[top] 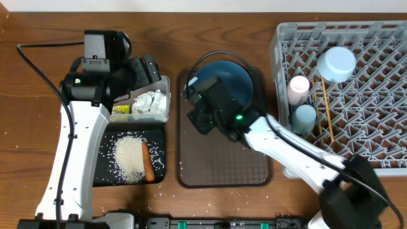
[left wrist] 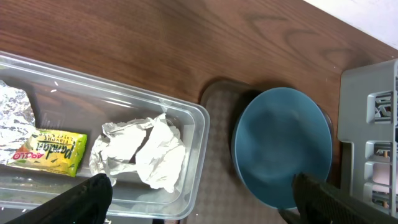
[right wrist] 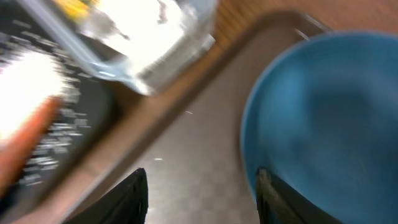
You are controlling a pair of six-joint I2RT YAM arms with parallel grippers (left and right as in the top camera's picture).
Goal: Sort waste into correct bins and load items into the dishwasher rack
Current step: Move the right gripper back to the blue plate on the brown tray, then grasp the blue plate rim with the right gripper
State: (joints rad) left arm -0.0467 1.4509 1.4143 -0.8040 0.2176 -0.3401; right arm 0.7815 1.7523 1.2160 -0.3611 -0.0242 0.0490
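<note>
Plate [top: 240, 75], dark blue, on brown tray [top: 222, 166]: I am hovering right fingers [right wrist: 134, 199] parted, empty, at its left rim; left fingers [left wrist: 87, 198] gaping, idle. Next, likely: straddle rim, grip.

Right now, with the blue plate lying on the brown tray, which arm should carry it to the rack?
Right. The right gripper hovers open beside the plate, and the rack lies on that arm's side. The left gripper hangs open over the clear tub, farther off.
</note>
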